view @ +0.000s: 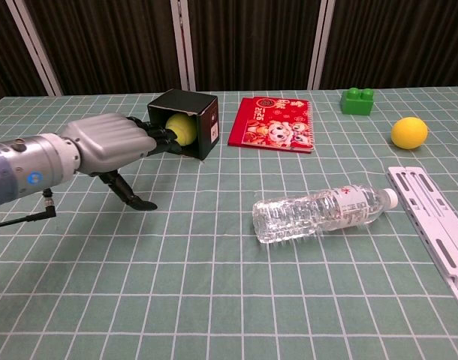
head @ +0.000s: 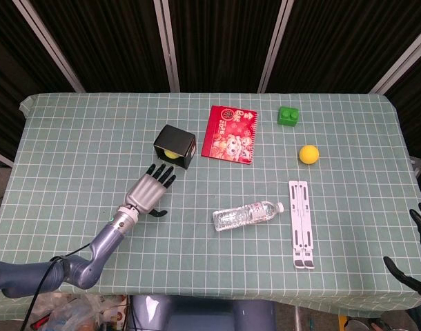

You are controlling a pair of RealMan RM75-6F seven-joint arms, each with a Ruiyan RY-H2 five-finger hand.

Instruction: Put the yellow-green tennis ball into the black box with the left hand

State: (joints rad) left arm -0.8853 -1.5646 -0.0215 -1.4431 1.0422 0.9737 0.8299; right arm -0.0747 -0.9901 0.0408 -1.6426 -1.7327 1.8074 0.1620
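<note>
The yellow-green tennis ball (view: 184, 129) already sits inside the black box (head: 174, 146), which lies on its side left of the tabletop's (head: 72, 152) middle, so the placing looks done. The left hand (head: 148, 190) is just outside the opening, fingers (head: 162, 174) spread, grasping nothing. Only the head view catches the right hand (head: 416, 255), off the right edge, apparently empty; the chest view shows the ball best.

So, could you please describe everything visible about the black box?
The black box is a small matte cube lying on its side on the checked tablecloth, its open mouth facing the left hand. The yellow-green tennis ball sits inside. A small white label marks one side. The red booklet lies beside it, apart.
</note>
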